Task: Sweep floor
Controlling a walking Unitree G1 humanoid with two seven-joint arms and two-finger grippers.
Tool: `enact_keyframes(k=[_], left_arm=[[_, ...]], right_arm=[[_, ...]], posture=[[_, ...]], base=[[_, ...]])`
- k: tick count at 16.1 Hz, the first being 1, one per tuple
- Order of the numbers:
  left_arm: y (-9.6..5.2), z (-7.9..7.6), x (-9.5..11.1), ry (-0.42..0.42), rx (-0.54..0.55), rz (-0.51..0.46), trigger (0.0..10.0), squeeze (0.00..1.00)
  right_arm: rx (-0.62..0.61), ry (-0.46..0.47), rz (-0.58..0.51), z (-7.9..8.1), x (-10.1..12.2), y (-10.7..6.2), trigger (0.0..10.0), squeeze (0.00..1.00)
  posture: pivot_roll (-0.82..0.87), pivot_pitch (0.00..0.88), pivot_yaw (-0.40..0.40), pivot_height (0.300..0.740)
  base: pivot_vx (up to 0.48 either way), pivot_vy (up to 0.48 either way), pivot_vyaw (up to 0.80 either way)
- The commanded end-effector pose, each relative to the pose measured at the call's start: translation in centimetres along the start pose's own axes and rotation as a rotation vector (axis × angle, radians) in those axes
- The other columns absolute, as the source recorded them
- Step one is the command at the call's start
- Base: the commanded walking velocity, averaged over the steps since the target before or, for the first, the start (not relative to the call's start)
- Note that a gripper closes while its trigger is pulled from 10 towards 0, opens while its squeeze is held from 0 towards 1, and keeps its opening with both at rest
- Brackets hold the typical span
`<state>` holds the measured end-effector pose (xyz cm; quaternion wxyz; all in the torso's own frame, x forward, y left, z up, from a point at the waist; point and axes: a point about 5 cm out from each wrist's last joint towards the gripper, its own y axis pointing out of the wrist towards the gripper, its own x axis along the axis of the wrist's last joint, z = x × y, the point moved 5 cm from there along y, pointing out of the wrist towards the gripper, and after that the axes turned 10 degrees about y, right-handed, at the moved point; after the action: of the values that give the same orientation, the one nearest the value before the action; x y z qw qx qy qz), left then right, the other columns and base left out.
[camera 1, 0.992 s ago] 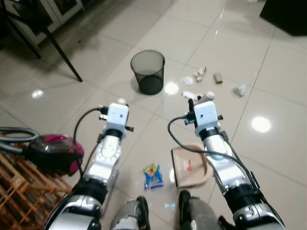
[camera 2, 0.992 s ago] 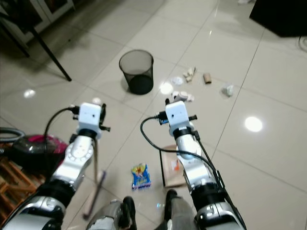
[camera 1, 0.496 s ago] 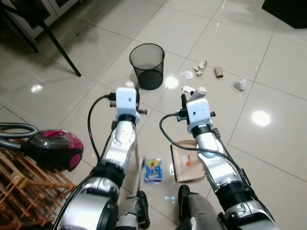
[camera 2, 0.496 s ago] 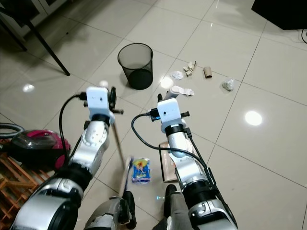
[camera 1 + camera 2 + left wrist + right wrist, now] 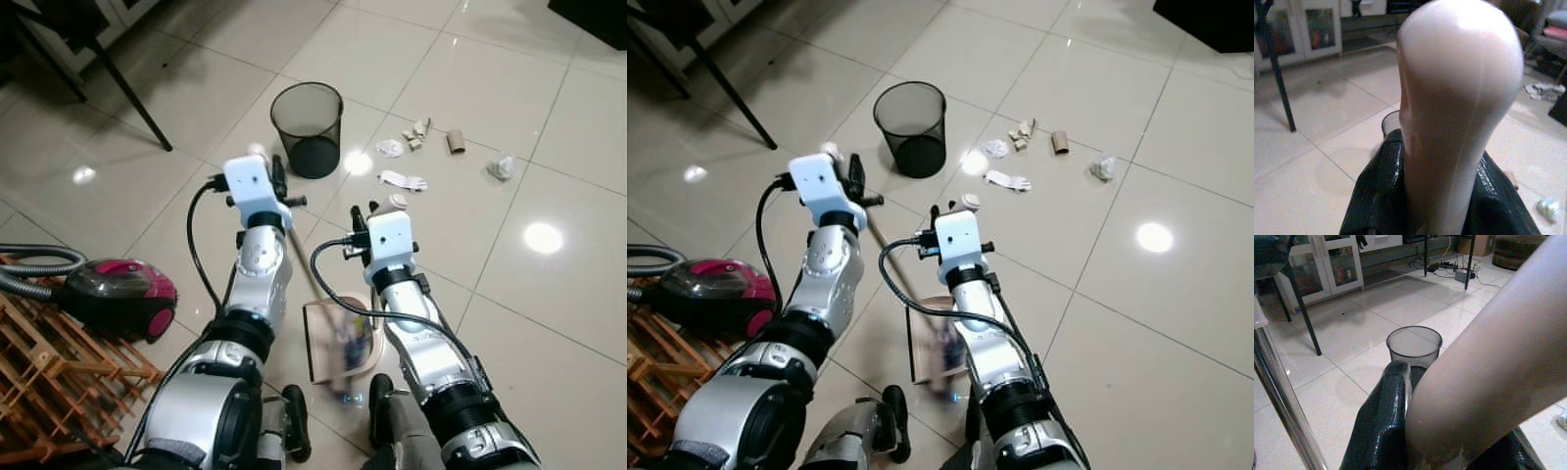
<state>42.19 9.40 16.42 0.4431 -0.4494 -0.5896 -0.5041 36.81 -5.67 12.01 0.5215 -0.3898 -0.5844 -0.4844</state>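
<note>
My left gripper [image 5: 270, 168] is shut on the broom's pale pink handle top [image 5: 1459, 98], which stands between its black fingers [image 5: 1378, 196]. The broom's thin stick [image 5: 306, 264] slants down to the beige dustpan [image 5: 323, 343] on the floor by my feet. A blurred blue wrapper [image 5: 349, 345] lies inside the pan. My right gripper [image 5: 384, 208] is shut on the dustpan's long beige handle [image 5: 1488, 372]. Paper scraps [image 5: 403, 180], a cardboard roll [image 5: 457, 143] and crumpled paper [image 5: 504, 167] lie ahead on the tiles.
A black mesh bin [image 5: 312, 127] stands ahead beside the litter. A magenta vacuum cleaner [image 5: 118, 294] and a wooden rack [image 5: 49, 382] are at my left. A black chair leg [image 5: 127, 88] slants at far left. Glossy tiles stretch to the right.
The broom has swung right across my front, and the blue wrapper has gone from beside the dustpan into it. The camera has shifted too.
</note>
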Motion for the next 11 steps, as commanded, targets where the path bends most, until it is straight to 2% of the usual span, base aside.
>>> enact_keyframes(k=[1, 3, 4, 5, 7, 9, 11], left_arm=[[0.2, 0.3, 0.2, -0.021, 0.011, -0.009, 10.0, 0.0], [0.8, 0.1, 1.7, 0.004, -0.023, -0.061, 10.0, 0.0], [1.4, -0.8, 3.4, 0.068, -0.129, -0.129, 10.0, 0.0], [1.4, -1.1, 3.7, 0.088, -0.165, -0.145, 10.0, 0.0], [1.3, -2.1, 4.4, 0.217, -0.326, -0.193, 10.0, 0.0], [1.0, -2.0, 4.6, 0.258, -0.404, -0.216, 10.0, 0.0], [1.1, -0.3, 5.0, 0.265, -0.432, -0.224, 10.0, 0.0]], right_arm=[[0.002, 0.037, 0.032, 0.4, -0.8, -0.3, 10.0, 0.0], [-0.003, 0.04, 0.034, 0.1, -0.8, -0.4, 10.0, 0.0], [-0.01, 0.04, 0.033, -0.3, -0.8, -0.6, 10.0, 0.0], [-0.012, 0.04, 0.034, -0.5, -0.9, -0.6, 10.0, 0.0], [-0.023, 0.034, 0.038, -1.2, -0.9, -0.5, 10.0, 0.0], [-0.028, 0.025, 0.037, -1.7, -0.9, -0.5, 10.0, 0.0], [-0.041, 0.012, 0.045, -2.7, -1.2, -0.4, 10.0, 0.0]], posture=[[-0.05, 0.311, 0.126, 0.74], [-0.05, 0.299, 0.129, 0.74], [-0.04, 0.279, 0.132, 0.74], [-0.04, 0.279, 0.132, 0.74], [-0.04, 0.241, 0.137, 0.74], [-0.04, 0.224, 0.136, 0.74], [-0.04, 0.177, 0.137, 0.74]], base=[[0.0, 0.0, 0.0], [0.0, 0.0, 0.0], [0.0, 0.0, 0.0], [0.0, 0.0, 0.0], [0.0, 0.0, 0.0], [0.0, 0.0, 0.0], [0.0, 0.0, 0.0]])
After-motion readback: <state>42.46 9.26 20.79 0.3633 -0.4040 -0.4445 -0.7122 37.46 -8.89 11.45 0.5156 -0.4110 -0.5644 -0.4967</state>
